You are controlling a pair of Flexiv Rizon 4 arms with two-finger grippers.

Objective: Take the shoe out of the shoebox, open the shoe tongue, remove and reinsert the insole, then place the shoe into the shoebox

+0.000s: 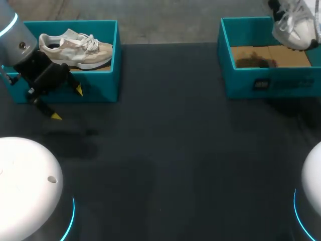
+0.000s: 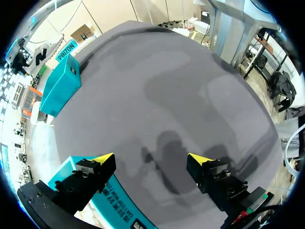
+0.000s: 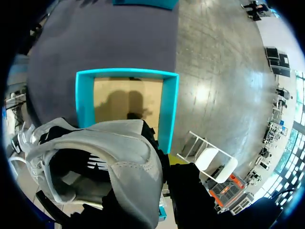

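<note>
White shoe (image 1: pixel 296 22) clamped by its collar in right gripper (image 3: pixel 162 167), hanging clear above right box (image 1: pixel 271 83) (cardboard floor bare below). Next, probably: bring it down to the open surface (image 1: pixel 170 150), robot-side of that box. Left gripper (image 1: pixel 67 103) spread apart, just before left box (image 1: pixel 98 90), beige shoe (image 1: pixel 75 47) inside.
</note>
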